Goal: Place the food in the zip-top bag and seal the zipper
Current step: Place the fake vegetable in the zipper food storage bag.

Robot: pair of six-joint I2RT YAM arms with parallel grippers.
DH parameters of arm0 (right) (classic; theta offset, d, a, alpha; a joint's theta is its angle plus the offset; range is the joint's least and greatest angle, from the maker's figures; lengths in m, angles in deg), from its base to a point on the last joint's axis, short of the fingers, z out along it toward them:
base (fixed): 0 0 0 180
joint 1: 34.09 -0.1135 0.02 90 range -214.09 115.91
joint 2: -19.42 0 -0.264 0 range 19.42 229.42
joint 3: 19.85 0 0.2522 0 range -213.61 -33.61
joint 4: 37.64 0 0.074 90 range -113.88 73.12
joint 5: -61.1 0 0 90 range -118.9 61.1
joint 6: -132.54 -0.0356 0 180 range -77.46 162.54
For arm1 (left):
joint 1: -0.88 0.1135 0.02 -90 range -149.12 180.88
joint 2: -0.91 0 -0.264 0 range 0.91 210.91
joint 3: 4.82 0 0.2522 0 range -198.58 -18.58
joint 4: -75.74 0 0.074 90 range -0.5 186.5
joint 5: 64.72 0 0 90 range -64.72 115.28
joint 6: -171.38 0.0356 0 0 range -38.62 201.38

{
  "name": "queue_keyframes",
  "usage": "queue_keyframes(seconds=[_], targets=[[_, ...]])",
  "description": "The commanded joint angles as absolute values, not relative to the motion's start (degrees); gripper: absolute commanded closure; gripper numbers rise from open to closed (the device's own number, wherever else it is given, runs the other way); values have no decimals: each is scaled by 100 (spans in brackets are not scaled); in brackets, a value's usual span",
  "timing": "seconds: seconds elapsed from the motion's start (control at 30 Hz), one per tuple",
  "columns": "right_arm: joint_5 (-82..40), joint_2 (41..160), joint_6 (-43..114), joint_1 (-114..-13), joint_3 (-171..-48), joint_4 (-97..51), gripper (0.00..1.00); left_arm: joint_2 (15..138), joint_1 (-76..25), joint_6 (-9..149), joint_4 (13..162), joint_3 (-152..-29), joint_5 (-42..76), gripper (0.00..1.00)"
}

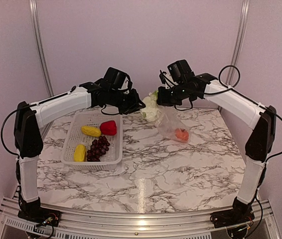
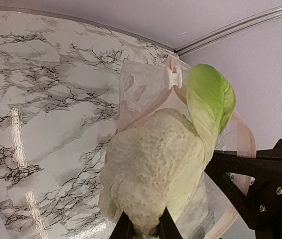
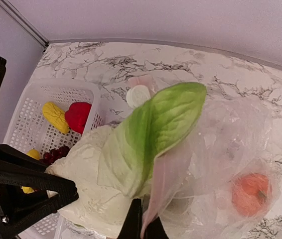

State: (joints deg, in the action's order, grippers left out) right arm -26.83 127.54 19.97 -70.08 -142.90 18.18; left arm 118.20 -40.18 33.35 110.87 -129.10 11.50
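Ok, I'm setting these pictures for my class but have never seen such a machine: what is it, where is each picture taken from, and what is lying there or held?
These are two robot arms bolted to a marble-patterned table, each ending in a two-finger gripper. The wide picture comes from a fixed camera above and behind them; the other two come from cameras on the wrists. The left gripper holds a pale toy vegetable at the mouth of a clear zip-top bag. The right gripper pinches the bag's edge. An orange fruit lies inside it. A white basket holds grapes, a red piece and two yellow pieces.
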Motion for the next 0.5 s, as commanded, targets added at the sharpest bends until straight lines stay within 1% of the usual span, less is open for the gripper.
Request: queue_keyframes(seconds=[0.0,0.17,0.23,0.37,0.47], targets=[[-2683,12817,1865,-6816,-14481,1847,100,11392,-4227,3934,10698,-12447,1216,100],[-2670,12765,1837,-6525,-14462,1839,100,10593,-4227,4339,9944,-11415,1295,100],[-2645,12762,1837,-6445,-14432,1802,100,10472,-4228,4426,9626,-11188,1042,100],[-2489,12782,1819,-6411,-14403,1676,100,10753,-4236,4489,9775,-11482,753,100],[-2445,12827,1818,-6394,-14487,1629,100,10995,-4298,4596,9977,-11798,779,100]])
